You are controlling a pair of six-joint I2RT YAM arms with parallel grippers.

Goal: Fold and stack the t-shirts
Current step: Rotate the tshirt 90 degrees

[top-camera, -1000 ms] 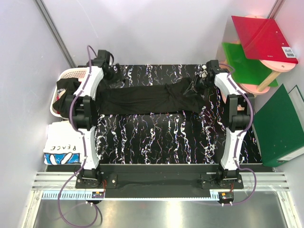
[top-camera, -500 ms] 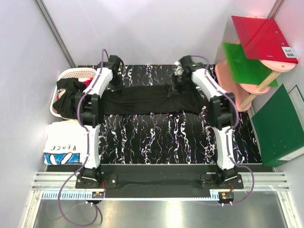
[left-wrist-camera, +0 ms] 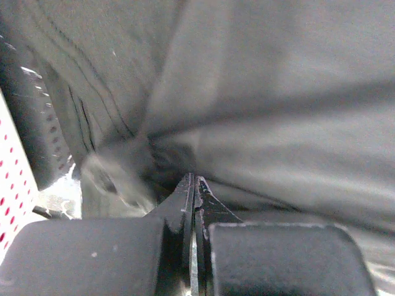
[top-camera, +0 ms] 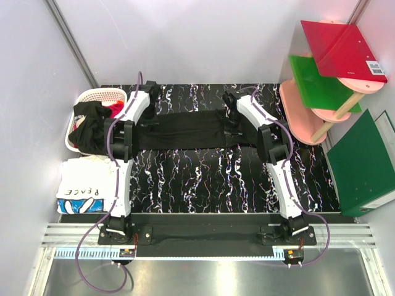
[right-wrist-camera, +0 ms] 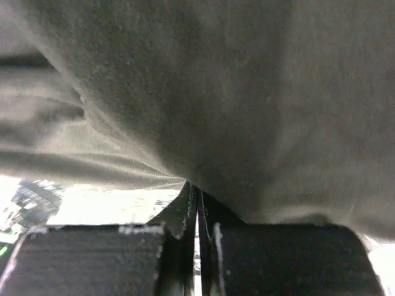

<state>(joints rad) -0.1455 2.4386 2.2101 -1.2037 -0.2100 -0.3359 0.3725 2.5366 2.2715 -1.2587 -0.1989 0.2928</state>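
On the marbled counter (top-camera: 203, 179) the black t-shirt (top-camera: 185, 129) lies across the far half as much the same band as a second ago, the left arm (top-camera: 120, 132) and right arm (top-camera: 271, 145) drawn inward over its ends, left jaws and right jaws clenched on its cloth.

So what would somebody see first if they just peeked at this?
Probably the long black t-shirt, lying as a band across the far half of the black marbled table, with the left gripper and right gripper shut at its two ends. Next, the bright red folder on the pink stool at the far right, and the white shirt lettered PEACE at the near left.
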